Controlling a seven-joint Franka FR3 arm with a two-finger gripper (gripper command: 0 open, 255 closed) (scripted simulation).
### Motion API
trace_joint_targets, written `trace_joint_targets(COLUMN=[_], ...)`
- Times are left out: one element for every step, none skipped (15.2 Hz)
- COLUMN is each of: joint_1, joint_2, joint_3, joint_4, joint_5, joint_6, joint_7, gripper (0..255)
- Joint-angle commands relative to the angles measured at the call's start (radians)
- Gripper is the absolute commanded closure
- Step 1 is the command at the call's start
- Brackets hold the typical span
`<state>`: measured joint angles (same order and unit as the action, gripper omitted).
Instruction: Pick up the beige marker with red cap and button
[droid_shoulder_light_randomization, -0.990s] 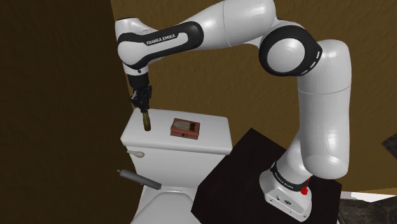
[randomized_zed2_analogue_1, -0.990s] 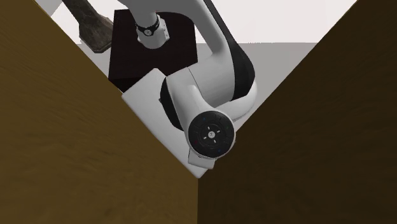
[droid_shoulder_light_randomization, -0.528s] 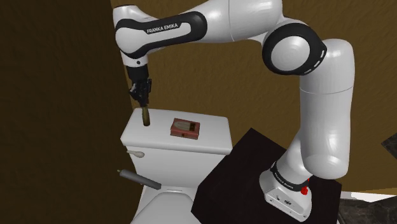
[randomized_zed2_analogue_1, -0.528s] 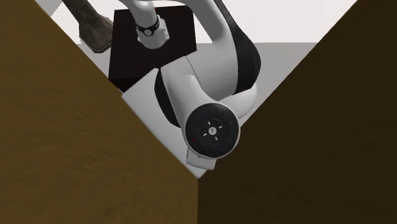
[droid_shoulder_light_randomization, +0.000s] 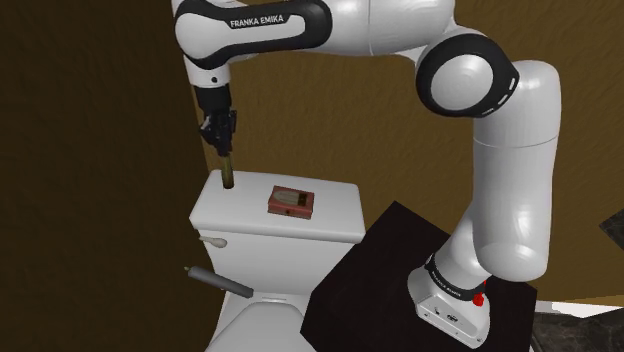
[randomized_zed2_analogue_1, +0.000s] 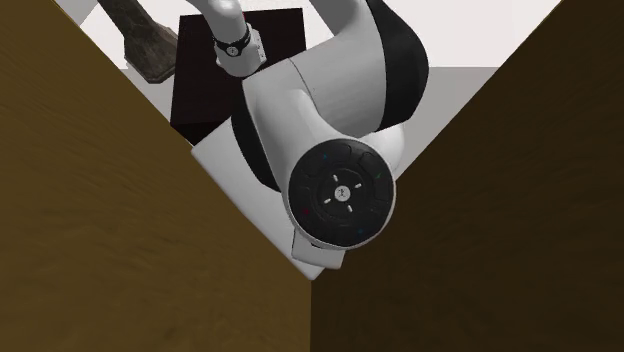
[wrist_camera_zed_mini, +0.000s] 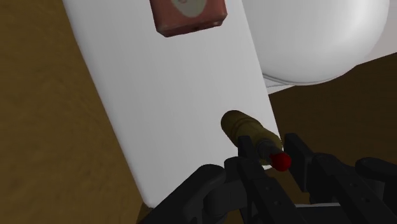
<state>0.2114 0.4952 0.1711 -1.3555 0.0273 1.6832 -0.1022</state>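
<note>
Marker (wrist_camera_zed_mini: 249, 132) upper end within tool (wrist_camera_zed_mini: 273, 160)

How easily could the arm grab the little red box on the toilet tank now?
Probably not yet: the gripper is shut on the marker, so it is full. Otherwise the box lies bare on the tank lid close by, nothing over it.

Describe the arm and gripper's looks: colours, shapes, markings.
The arm has smooth, rounded white shells with dark bands at the joints. One dark band carries white FRANKA EMIKA lettering. A small red part sits by the base collar. The gripper is all black, with two blocky jaws.
</note>
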Motion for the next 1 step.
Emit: trace_joint_targets(joint_1=[0.000], joint_2=[0.000], joint_3=[0.000], joint_4=[0.008], joint_5=[0.000], joint_6=[-0.008], joint_7=[0.000], gripper=[255])
